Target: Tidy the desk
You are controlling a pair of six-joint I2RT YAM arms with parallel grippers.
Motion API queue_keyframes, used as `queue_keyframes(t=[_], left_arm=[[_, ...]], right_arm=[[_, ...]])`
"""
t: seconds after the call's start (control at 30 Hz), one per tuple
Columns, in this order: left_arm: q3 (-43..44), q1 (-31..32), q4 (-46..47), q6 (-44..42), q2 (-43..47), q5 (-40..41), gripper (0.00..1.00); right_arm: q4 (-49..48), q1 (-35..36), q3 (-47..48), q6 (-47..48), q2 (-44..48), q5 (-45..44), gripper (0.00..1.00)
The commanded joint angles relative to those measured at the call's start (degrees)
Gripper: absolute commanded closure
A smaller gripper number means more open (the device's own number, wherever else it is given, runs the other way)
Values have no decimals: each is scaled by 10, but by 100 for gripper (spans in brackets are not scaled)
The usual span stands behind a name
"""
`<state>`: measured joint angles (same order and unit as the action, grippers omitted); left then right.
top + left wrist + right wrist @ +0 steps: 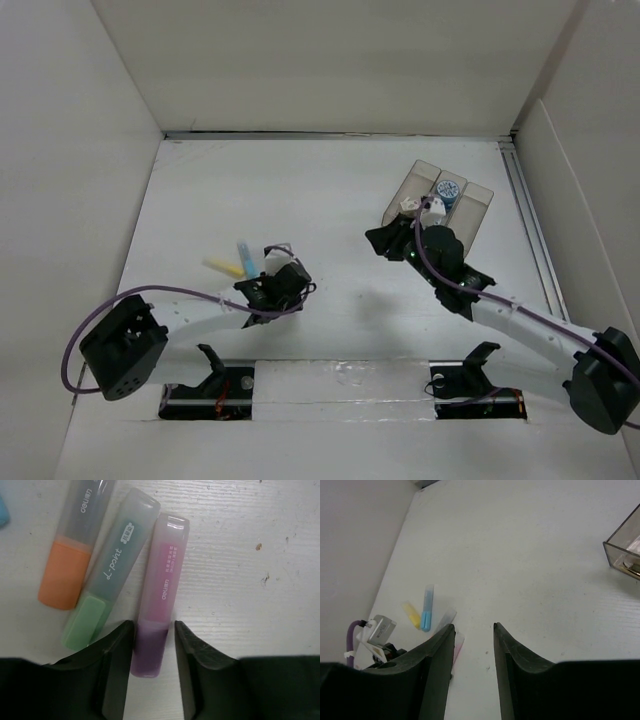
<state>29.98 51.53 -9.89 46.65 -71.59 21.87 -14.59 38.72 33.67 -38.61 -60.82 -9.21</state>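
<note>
Desk (330,190): white painted planks, faintly grained and speckled, filling the middle of the top view; white panels (90,100) wall its left, far and right sides; wide bare room across the centre and top of the frame.

Orange highlighter (67,565), green highlighter (112,575), pink highlighter (162,580): stubby rounded plastic with frosted caps; side by side, slanted toward the upper right of the left wrist view; bare planks to their right.

Left gripper (154,626): lower left of the top view; jaws narrow, astride the pink highlighter's purple end, against or just beside its sides; whether it grips cannot be told.

Blue marker (426,607), yellow marker (411,615): close together, left of centre in the right wrist view.

Tray (478,210): clear smoky plastic, three compartments, upper right of the top view; round blue item (449,189) in the middle one.

Right gripper (474,626): beside the tray's lower left corner; jaws parted, nothing between them.
</note>
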Motion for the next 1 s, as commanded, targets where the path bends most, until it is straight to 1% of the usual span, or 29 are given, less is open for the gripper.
queue_keyframes(t=[0.0, 0.07, 0.1, 0.13, 0.2, 0.23, 0.3, 0.4, 0.5, 0.53, 0.6, 0.63, 0.67, 0.77, 0.8, 0.83, 0.87, 0.9, 0.93, 0.97], left_arm=[[29, 32, -29, 15, -27, 41, 69], [47, 52, -52, 22, -51, 64, 75], [67, 78, -64, 40, -79, 80, 78], [77, 90, -87, 49, -93, 95, 85], [97, 107, -108, 73, -136, 125, 92], [118, 121, -121, 77, -147, 138, 100], [137, 135, -128, 82, -165, 150, 100], [165, 141, -115, 70, -158, 155, 100], [195, 141, -81, 38, -123, 151, 100], [207, 141, -45, 9, -115, 144, 100], [224, 141, -7, -23, -99, 133, 100], [251, 141, 25, -37, -99, 121, 100], [269, 141, 37, -67, -101, 116, 100], [344, 141, 86, -123, -139, 86, 100], [388, 135, 94, -135, -170, 75, 100], [411, 135, 119, -146, -187, 49, 100], [432, 135, 127, -155, -203, 36, 100], [457, 128, 133, -173, -239, 21, 100], [506, 128, 146, -180, -255, -2, 100], [529, 121, 152, -188, -274, -14, 100]], right_arm=[[-22, 4, -6, 2, 53, -19, 53], [-20, 4, -9, 2, 75, -30, 45], [-18, 4, -9, 2, 88, -35, 42], [-14, 4, -8, 1, 102, -36, 36], [-2, 4, -7, 2, 144, -34, 32], [1, 4, -7, 3, 159, -34, 31], [3, 4, -4, 2, 197, -33, 31], [23, 4, 13, 6, 241, -40, 31], [50, 4, 44, 11, 269, -50, 31], [55, 4, 54, 15, 274, -52, 31], [85, 4, 90, 20, 291, -70, 31], [99, 4, 102, 25, 296, -74, 31], [102, 4, 113, 29, 302, -77, 31], [132, 4, 167, 49, 321, -94, 31], [141, 4, 180, 56, 323, -99, 31], [161, 4, 204, 58, 325, -99, 32], [165, 4, 215, 60, 327, -99, 34], [169, 4, 226, 64, 326, -97, 39], [171, 4, 233, 65, 324, -92, 62], [174, 4, 246, 67, 323, -88, 76]])
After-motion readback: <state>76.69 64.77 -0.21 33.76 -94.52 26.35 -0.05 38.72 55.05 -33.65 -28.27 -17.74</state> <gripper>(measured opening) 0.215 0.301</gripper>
